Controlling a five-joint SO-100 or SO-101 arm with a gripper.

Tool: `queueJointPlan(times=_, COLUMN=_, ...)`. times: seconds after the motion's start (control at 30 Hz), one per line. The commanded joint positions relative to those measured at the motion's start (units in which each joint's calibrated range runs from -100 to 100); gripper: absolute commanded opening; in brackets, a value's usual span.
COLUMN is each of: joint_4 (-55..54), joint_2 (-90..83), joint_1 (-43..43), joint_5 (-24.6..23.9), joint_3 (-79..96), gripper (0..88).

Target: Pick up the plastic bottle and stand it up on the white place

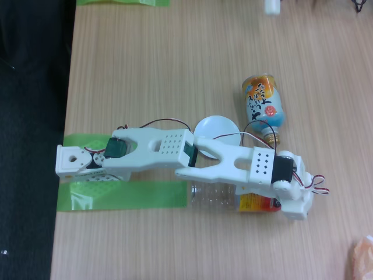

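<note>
While the single fixed view looked down from above, these lines record what it showed.

Fixed view, arm: the white five-joint arm reached from its base at the left edge across the wooden tabletop toward the right, its wrist bent down over the task's bottle.

Fixed view, tool: the tool sat low over the label end of the bottle, under the wrist housing; its fingers were hidden, so I cannot tell how far apart they stood or whether they had hold of anything.

Fixed view, task's thing: the long clear plastic bottle with the red-yellow label lay on its side, just right of the green tape strip, its clear body showing below the forearm and its label end beneath the wrist.

Fixed view, goal: the small round white plate lay flat just above the arm's forearm, partly covered by it and near the bottle.

Fixed view, other things: the squat bottle with the orange and light-blue label lay tilted on its side, just right of the plate.

Handling, judged: the bottle looked empty, so probably light, thin-walled, slippery and inclined to roll; a hold across the labelled part of the body seemed soundest, firm but not crushing.
</note>
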Motion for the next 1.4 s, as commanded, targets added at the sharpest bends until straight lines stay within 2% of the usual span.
queueJointPlan(times=0.0, joint_4=-0.3, joint_2=-0.7, joint_1=-0.2, joint_5=-0.2, joint_3=-1.6, gripper=23.6)
queueJointPlan(times=0.4, joint_4=-0.4, joint_2=-0.7, joint_1=-0.2, joint_5=-0.2, joint_3=-1.6, gripper=11.7)
queueJointPlan(times=0.73, joint_4=-0.5, joint_2=-1.5, joint_1=-0.8, joint_5=-0.2, joint_3=-1.9, gripper=12.4)
queueJointPlan(times=1.1, joint_4=0.6, joint_2=-1.8, joint_1=-3.5, joint_5=-0.3, joint_3=-19.0, gripper=12.4)
queueJointPlan(times=1.37, joint_4=13.7, joint_2=-1.4, joint_1=-5.3, joint_5=-4.1, joint_3=-33.5, gripper=12.4)
